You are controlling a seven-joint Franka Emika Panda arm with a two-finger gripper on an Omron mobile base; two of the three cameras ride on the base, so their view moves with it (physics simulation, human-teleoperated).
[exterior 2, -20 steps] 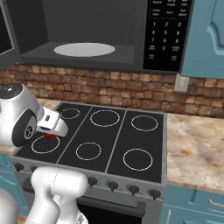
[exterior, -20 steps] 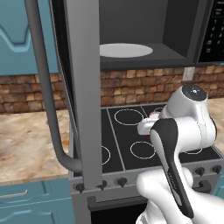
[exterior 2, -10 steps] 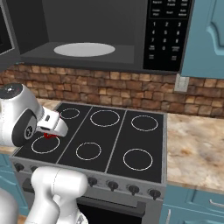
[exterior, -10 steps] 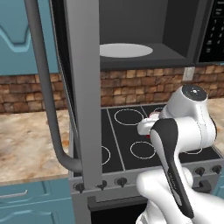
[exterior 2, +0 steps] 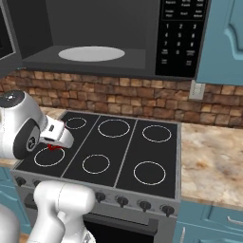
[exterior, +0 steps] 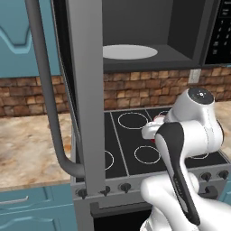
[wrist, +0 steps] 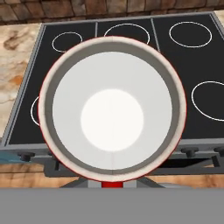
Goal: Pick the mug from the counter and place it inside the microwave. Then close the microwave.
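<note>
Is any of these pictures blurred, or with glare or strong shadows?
Hand view: sharp; the mug looms large, its white inside with a brighter round patch at the bottom. Left base view: even light, the microwave cavity dark around the plate. Right base view: flat light, the stovetop without glare.

My mug looks like glazed ceramic: a smooth, matt white inside, with a thin glossy red skin showing along its rim. Below it, the stovetop is flat black glass, smooth and faintly shiny, with thin white rings. The counter beside the stovetop's edge is mottled beige stone, polished. The microwave has a matt dark shell, a smooth white plate, and a satin grey door. The brick wall looks rough.
</note>
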